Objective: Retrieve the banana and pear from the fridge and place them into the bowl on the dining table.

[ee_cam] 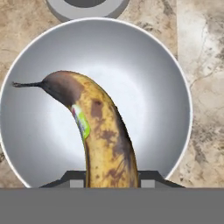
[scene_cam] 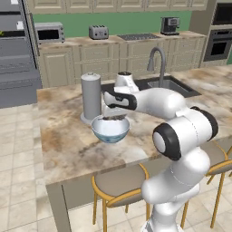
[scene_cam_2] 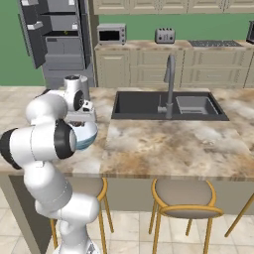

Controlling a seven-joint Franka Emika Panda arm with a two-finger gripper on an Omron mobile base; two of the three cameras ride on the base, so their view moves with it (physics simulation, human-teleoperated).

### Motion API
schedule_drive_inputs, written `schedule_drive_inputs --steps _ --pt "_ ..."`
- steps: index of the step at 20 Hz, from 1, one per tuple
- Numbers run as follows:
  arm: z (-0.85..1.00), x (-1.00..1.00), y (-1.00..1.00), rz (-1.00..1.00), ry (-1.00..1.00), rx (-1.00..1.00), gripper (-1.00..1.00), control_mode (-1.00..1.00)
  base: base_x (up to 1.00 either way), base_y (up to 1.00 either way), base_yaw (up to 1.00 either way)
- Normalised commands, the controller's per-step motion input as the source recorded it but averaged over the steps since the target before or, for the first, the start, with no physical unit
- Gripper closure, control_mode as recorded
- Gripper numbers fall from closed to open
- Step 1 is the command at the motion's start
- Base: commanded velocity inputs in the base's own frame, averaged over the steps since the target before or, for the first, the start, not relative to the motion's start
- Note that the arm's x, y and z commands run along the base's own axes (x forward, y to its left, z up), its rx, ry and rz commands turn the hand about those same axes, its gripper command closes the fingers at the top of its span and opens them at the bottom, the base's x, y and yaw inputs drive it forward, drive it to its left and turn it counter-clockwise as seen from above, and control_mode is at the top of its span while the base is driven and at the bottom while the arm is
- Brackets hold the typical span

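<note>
My gripper point(ee_cam: 111, 181) is shut on the banana point(ee_cam: 103, 135), a yellow fruit mottled with brown, with a dark tip and a small sticker. It hangs directly over the pale blue-white bowl point(ee_cam: 144, 87), with its tip above the bowl's hollow. From the base, the gripper point(scene_cam: 115, 118) sits just above the bowl point(scene_cam: 110, 131) on the dining table point(scene_cam: 68, 136), next to the steel canister point(scene_cam: 91, 96). The fridge point(scene_cam: 16, 50) stands open at the far left, also visible from the right as the fridge point(scene_cam_2: 59, 39). I cannot make out the pear.
A black sink point(scene_cam: 167, 84) with a curved faucet point(scene_cam: 156, 61) is set into the table to the right of the bowl. Stools point(scene_cam: 120, 183) stand along the near edge. A microwave point(scene_cam: 49, 31) and toaster point(scene_cam: 98, 31) sit on the back counter.
</note>
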Motion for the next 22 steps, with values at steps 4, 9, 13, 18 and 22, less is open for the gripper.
schedule_drive_inputs --steps 4,9,13,18,22 --pt "-0.11 0.19 0.01 -0.04 0.0 -0.02 1.0 -1.0 0.0 0.0 0.0" --pt "-0.19 0.14 0.05 -0.04 0.0 -0.03 1.0 -1.0 0.0 0.0 0.0" --pt "-0.21 0.17 0.07 -0.04 0.0 -0.03 1.0 -1.0 0.0 0.0 0.0" --pt "-0.18 0.22 0.08 -0.04 0.0 -0.03 1.0 -1.0 0.0 0.0 0.0" --pt "-0.19 0.23 0.09 -0.05 0.0 -0.03 1.0 -1.0 0.0 0.0 0.0"
